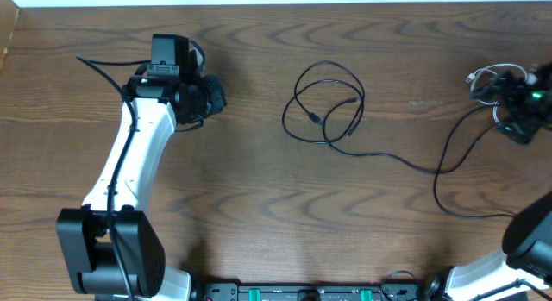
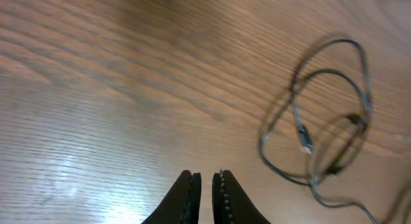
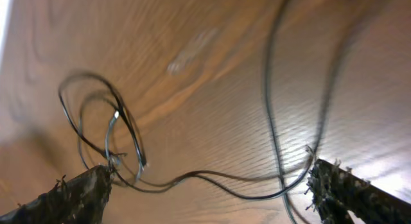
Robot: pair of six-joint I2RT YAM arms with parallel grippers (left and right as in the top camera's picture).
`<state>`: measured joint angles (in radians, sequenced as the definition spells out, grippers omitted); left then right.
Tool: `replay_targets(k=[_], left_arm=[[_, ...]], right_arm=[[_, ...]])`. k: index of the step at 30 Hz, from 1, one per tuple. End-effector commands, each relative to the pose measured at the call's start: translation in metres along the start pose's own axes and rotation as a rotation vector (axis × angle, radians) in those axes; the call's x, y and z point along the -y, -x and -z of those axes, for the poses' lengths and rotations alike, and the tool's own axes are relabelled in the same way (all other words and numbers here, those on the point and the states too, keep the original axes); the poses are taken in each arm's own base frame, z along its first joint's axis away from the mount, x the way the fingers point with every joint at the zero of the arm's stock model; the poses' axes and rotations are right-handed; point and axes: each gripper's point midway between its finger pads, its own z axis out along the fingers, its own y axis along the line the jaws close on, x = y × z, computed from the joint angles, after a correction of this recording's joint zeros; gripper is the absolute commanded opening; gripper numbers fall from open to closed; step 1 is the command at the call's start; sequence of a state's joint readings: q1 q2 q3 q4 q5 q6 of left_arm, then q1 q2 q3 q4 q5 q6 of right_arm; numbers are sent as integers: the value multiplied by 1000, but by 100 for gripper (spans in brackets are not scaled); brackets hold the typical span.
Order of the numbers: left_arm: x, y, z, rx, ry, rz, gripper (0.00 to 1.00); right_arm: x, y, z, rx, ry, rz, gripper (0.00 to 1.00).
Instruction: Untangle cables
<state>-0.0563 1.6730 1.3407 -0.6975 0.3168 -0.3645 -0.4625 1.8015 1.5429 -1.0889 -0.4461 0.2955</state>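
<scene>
Black cable (image 3: pixel 192 175) at right fingers: crosses the gap between the two fingertips in a shallow sagging curve. Neither pad pinches it.
Right gripper (image 3: pixel 210 174): fingers (image 3: pixel 77 197) spread wide, one at each lower corner of the right wrist view. Nothing is clamped.
Left gripper (image 2: pixel 206 183): fingers (image 2: pixel 187 199) nearly together with a thin slit between them and nothing in it. The tips are over bare wood, well apart from the loops.
Black cable (image 1: pixel 384 156), position: loose, roughly round loops lie flat at mid-table (image 1: pixel 259 189), a little toward the far edge, between the two grippers.
Black cable, long axis: left to right across the table. A tail leaves the near side of the loops and heads right and slightly nearer. It then swings into big bends, one rising toward the right gripper (image 1: pixel 520 107) and one sweeping to the near right corner. Cannot tell whether this is one cord or two.
Plug end (image 2: pixel 306 139): lies inside the loops, blurred. Its long axis is close to the vertical of the left wrist view, tip toward the bottom edge and slightly right.
White cable (image 1: pixel 481 77): a small bunch at the far right, just beside the right gripper. Cannot tell whether they touch.
</scene>
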Motion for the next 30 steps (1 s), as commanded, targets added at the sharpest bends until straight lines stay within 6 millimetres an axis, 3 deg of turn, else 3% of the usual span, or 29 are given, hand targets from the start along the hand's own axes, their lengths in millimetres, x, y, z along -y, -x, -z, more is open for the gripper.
replay_targets(k=[1, 3, 4, 9, 13, 16, 21, 25, 30], left_arm=[[-21, 7, -10, 23, 115, -13, 15], [-26, 6, -18, 10, 134, -9, 17], [-29, 4, -24, -4, 140, -6, 23], [-38, -6, -41, -63, 167, 7, 29], [-43, -13, -48, -97, 182, 14, 29], [-44, -13, -50, -101, 183, 15, 33], [-44, -13, -50, -100, 184, 15, 34], [-44, -14, -50, -103, 185, 16, 34], [-44, -14, -50, -102, 185, 15, 35]], right_arm=[[-24, -24, -34, -92, -46, 216, 89], [-47, -47, -57, -163, -39, 404, 85], [-63, -66, -73, -215, -31, 530, 82], [-94, -118, -110, -346, -10, 798, 81], [-112, -156, -131, -426, 4, 947, 80], [-131, -188, -154, -457, 16, 1015, 69], [-159, -230, -190, -456, 29, 1083, 62], [-159, -227, -216, -337, -133, 1046, 50], [-158, -223, -222, -235, -252, 1002, 32]])
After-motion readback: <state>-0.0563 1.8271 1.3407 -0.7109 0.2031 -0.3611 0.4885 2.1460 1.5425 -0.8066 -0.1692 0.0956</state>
